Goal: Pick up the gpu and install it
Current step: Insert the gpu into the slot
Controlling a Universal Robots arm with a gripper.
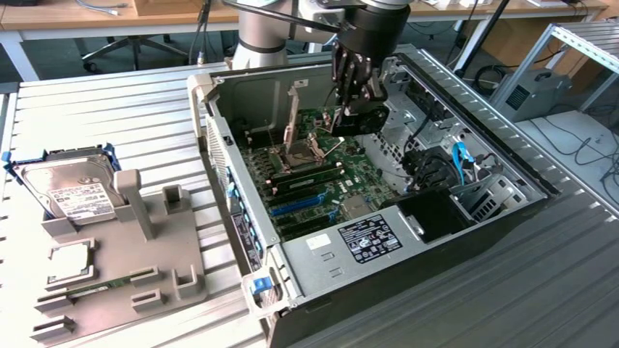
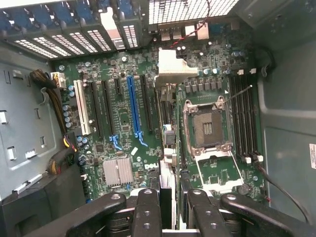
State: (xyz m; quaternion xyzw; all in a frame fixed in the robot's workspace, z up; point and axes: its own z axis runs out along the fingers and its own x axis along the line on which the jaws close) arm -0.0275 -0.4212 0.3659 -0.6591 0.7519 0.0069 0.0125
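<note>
My gripper (image 1: 353, 94) hangs inside the open computer case (image 1: 503, 232), over the far part of the green motherboard (image 1: 324, 181). It is shut on the gpu (image 1: 364, 119), which shows as a dark block held upright below the fingers. In the wrist view the gpu (image 2: 168, 148) runs edge-on between my fingers (image 2: 147, 210), with its silver end bracket (image 2: 170, 66) at the far end. The card hovers above the board, between the blue expansion slot (image 2: 133, 106) and the open processor socket (image 2: 207, 128). I cannot tell whether it touches the board.
A silver hard drive (image 1: 72, 190) stands in a blue frame on the grey fixture (image 1: 145, 239) at the exterior view's left. Inside the case are cables (image 1: 454, 163), a black drive cage (image 1: 435, 214) and a row of rear slot covers (image 2: 54, 44).
</note>
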